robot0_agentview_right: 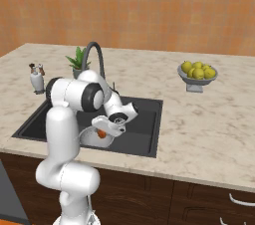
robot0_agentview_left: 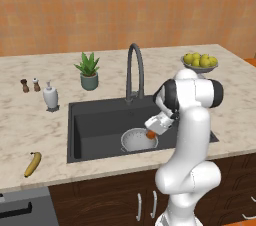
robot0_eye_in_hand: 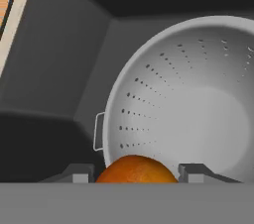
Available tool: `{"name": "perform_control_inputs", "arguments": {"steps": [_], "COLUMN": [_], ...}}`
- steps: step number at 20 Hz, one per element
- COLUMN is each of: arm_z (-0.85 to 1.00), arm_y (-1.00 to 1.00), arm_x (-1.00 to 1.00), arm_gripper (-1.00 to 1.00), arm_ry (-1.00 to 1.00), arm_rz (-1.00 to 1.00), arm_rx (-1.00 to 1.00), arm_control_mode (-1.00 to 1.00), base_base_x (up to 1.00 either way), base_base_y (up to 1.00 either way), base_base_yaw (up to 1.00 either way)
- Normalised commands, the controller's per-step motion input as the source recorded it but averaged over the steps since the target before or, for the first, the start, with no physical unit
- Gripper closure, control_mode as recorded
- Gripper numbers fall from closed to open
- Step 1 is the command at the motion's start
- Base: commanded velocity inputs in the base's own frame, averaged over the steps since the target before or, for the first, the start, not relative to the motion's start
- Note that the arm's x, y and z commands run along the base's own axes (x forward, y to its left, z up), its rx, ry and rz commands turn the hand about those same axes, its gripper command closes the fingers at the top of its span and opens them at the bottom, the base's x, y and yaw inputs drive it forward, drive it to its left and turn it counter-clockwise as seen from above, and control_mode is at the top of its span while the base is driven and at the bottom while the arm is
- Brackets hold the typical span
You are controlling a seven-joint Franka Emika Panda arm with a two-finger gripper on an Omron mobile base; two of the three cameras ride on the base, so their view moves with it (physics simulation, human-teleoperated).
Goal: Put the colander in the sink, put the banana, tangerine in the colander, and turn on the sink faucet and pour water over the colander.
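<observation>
The silver colander (robot0_agentview_left: 134,143) (robot0_agentview_right: 88,140) (robot0_eye_in_hand: 198,99) stands upright in the dark sink (robot0_agentview_left: 95,125) (robot0_agentview_right: 144,119) (robot0_eye_in_hand: 59,69), toward its front. My gripper (robot0_agentview_left: 151,131) (robot0_agentview_right: 102,130) (robot0_eye_in_hand: 135,171) hangs just above the colander's near rim, shut on the orange tangerine (robot0_agentview_left: 150,134) (robot0_agentview_right: 101,134) (robot0_eye_in_hand: 135,169), with a finger on either side of the fruit. The colander's inside holds nothing. The yellow banana (robot0_agentview_left: 33,164) lies on the counter left of the sink, near the front edge. The gooseneck faucet (robot0_agentview_left: 135,70) (robot0_agentview_right: 94,55) rises behind the basin; no water runs.
A grey footed bowl of yellow-green fruit (robot0_agentview_left: 200,62) (robot0_agentview_right: 198,73) stands on the counter right of the sink. A potted plant (robot0_agentview_left: 88,70) (robot0_agentview_right: 77,59), a white dispenser (robot0_agentview_left: 50,96) (robot0_agentview_right: 36,80) and two small shakers (robot0_agentview_left: 25,86) stand behind and left of the basin.
</observation>
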Motion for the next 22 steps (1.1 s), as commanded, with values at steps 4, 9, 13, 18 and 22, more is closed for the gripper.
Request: {"name": "perform_control_inputs", "arguments": {"steps": [4, 9, 13, 18, 22], "arm_z": [-0.31, -0.25, -0.13, -0.01, 0.12], "arm_y": [0.26, 0.25, 0.19, 0.35, 0.06], "arm_x": [0.12, 0.16, 0.1, -0.11, -0.32], "arm_gripper": [1.0, 1.0, 1.0, -1.0, -1.0], "arm_ry": [0.0, -0.02, -0.03, -0.05, -0.11], "arm_rz": [0.03, 0.02, 0.0, 0.0, 0.0], "arm_rx": [0.08, 0.05, 0.01, 0.0, 0.0], "arm_control_mode": [-1.0, -1.0, -1.0, -1.0, -1.0], "base_base_x": [0.0, 0.0, 0.0, 0.0, 0.0], "base_base_y": [0.0, 0.0, 0.0, 0.0, 0.0], "base_base_yaw": [0.0, 0.0, 0.0, 0.0, 0.0]}}
